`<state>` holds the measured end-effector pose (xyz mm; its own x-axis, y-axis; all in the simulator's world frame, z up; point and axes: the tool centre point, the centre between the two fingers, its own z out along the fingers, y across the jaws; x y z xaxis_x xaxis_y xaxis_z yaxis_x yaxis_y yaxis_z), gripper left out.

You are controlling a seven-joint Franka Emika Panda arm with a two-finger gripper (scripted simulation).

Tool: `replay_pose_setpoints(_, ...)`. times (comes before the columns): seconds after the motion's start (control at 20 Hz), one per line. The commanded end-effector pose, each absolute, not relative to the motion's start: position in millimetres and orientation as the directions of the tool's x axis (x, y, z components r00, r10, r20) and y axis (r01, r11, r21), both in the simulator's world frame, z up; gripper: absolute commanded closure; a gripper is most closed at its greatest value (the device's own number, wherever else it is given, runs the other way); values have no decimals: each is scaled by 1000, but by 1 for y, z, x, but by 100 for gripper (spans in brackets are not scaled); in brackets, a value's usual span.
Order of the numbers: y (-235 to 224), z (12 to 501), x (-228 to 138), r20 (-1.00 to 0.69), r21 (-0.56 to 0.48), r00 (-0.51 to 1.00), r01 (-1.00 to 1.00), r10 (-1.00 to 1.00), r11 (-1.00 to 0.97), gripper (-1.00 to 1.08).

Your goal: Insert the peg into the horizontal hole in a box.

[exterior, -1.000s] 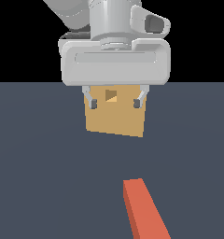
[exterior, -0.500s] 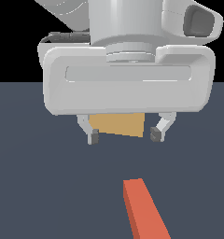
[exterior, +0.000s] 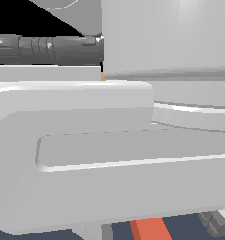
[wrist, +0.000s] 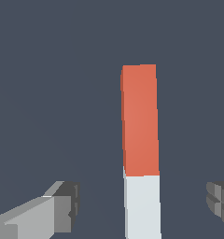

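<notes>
the gripper [wrist: 142, 205] hangs wide open, holding nothing, its fingers [wrist: 62, 207] either side of the peg [wrist: 141, 154], which lies flat pointing to 12 o'clock. closing off-centre could skew the peg. the box is hidden from view.

Peg [wrist: 141, 154] lies flat on the dark counter [wrist: 48, 70], orange-red half far, white half near. Gripper [wrist: 144, 205] spread wide, 2 fingers [wrist: 62, 207] flanking the white half, no contact.
</notes>
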<state>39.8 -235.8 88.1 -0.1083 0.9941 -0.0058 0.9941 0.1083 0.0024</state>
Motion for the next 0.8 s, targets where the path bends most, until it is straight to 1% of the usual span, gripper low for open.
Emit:
replay_pose_setpoints(0.0, -253, 82, 45, -4, 2, -119, 993, 993, 119, -92)
replay_pose_setpoints(0.35, -282, 72, 54, -1, 1, -134, 991, 991, 134, -92)
replay_pose_setpoints(0.75, -293, 68, 58, 0, 0, -139, 990, 990, 139, -92)
